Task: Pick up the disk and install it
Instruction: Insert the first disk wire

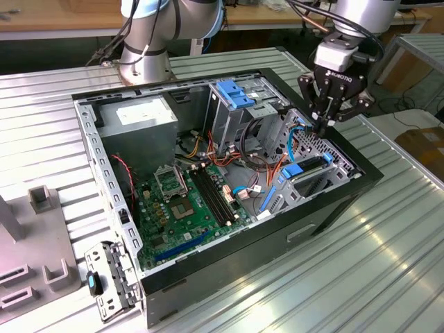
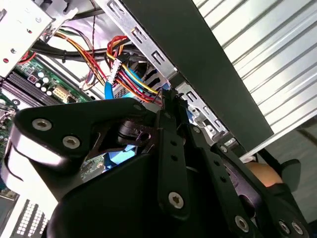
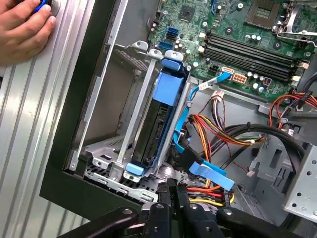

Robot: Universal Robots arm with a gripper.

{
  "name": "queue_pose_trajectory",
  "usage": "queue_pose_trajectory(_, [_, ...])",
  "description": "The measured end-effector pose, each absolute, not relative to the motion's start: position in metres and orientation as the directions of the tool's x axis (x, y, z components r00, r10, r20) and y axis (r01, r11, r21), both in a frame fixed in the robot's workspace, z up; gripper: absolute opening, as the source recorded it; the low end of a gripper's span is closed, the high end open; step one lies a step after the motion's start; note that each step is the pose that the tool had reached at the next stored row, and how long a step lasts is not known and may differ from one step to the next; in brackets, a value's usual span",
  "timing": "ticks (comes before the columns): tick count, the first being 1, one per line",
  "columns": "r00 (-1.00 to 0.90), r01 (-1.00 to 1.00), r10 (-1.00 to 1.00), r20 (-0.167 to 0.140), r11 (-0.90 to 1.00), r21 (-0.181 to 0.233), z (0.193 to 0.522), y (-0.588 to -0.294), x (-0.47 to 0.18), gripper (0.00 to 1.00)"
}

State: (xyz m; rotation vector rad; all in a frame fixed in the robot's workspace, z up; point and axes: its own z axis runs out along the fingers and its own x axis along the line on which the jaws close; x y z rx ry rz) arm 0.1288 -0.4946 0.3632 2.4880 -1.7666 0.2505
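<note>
A ribbed metal counter [image 1: 388,229] carries an open black computer case [image 1: 326,208], lying on its side with the green board [image 1: 180,201] facing up. My arm [image 1: 361,14] reaches in from the exterior view's right, over the drive cage [image 3: 132,116] at that end of the case.

The disk [image 3: 157,124] stands on edge inside the cage, its light-blue rails running the length of the slot and a blue tab at the end nearest the board. It looks seated, or nearly so; I cannot tell whether it has latched.

The tool [image 1: 325,125] hangs just above the cage with its fingers closed on what looks like the end of a blue cable. In the first wrist view its tips sit just beside the cage's edge, apart from the disk.

Bundled red, yellow and orange cables [image 3: 218,124] and a blue ribbon cable lie just beside the slot. A person's hand [image 3: 22,29] rests on the counter outside the case wall.

As I judge it, doing this step well means keeping the closed tool in line with the rails, so any push goes straight along the slot, and keeping hold of the cable's end and staying well apart from that hand.
</note>
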Motion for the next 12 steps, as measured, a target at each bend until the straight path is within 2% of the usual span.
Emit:
queue_pose_trajectory(3, [0.309, -0.947, -0.932, 0.186, -0.32, -0.028, 0.3626, -0.4949, 0.1262, 0.16])
queue_pose_trajectory(12, [0.079, -0.996, -0.978, 0.192, -0.086, -0.027, 0.3559, -0.4949, 0.1261, 0.16])
